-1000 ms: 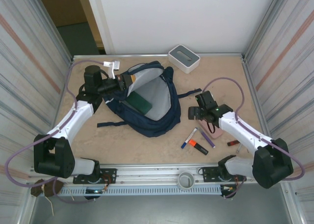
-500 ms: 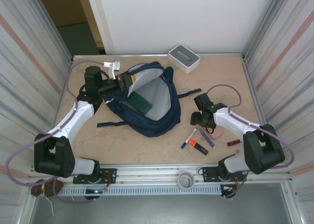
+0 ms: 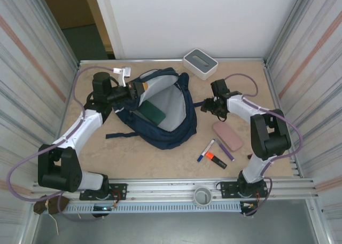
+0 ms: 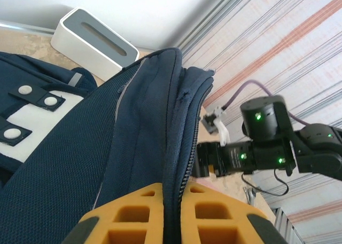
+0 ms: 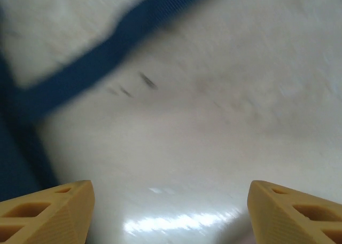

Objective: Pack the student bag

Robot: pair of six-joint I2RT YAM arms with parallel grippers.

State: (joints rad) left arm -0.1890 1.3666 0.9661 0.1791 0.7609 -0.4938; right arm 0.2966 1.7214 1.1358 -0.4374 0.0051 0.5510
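Observation:
The student bag (image 3: 160,113) lies open in the middle of the table, its grey lining showing and a green book (image 3: 153,111) inside. My left gripper (image 3: 140,88) is shut on the bag's zipped rim (image 4: 176,164) at the far left and holds the opening up; the yellow fingers (image 4: 133,214) pinch the navy fabric. Just right of the bag, my right gripper (image 3: 210,106) hovers low over the bare table beside the bag's dark strap (image 5: 107,57). It is open, its fingertips (image 5: 48,206) wide apart with nothing between them. The right wrist view is blurred.
A pink case (image 3: 228,135) lies on the table near my right arm. Close to the front edge are a blue-capped marker (image 3: 206,149), an orange marker (image 3: 216,159) and a purple pen (image 3: 225,148). A white-grey box (image 3: 200,63) stands at the back wall.
My right arm swung from over the pink case toward the far side, up to the bag's strap; the case now lies uncovered. The left arm and the bag have not moved.

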